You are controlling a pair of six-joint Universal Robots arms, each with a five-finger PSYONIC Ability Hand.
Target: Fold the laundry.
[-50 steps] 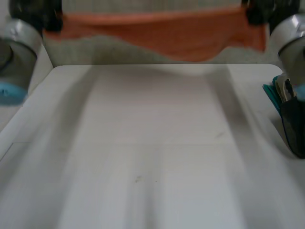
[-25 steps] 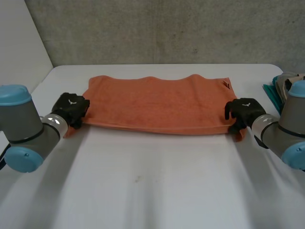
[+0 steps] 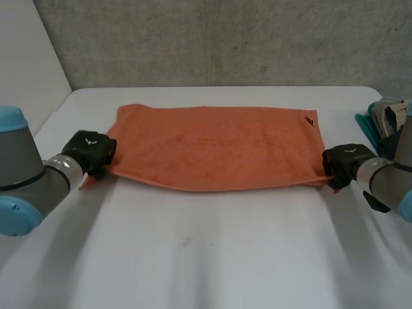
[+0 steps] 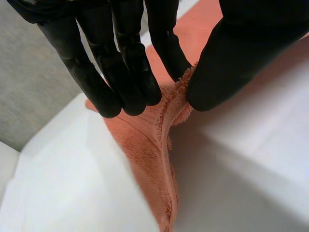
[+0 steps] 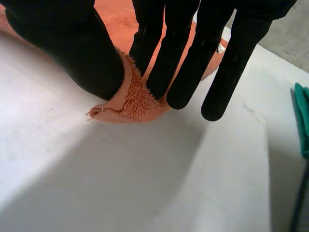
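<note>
An orange towel [image 3: 215,147] lies spread flat across the far half of the white table [image 3: 206,257]. My left hand [image 3: 92,152] is at its near left corner, and in the left wrist view the thumb [image 4: 227,63] and fingers [image 4: 164,46] pinch the orange towel's [image 4: 149,145] edge between them. At the near right corner my right hand [image 3: 344,164] does the same: its thumb [image 5: 72,53] and fingers [image 5: 169,67] squeeze the towel corner [image 5: 128,104], which bunches up just above the tabletop.
A pile of folded cloth, teal and beige [image 3: 385,119], sits at the table's right edge behind my right arm; its teal edge [image 5: 301,118] shows beside the right hand. A grey wall stands behind the table. Bare tabletop lies in front of the towel.
The towel was held up high and stretched a second ago; both hands brought it down and drew it toward me, and it now lies flat with the far edge straightened.
</note>
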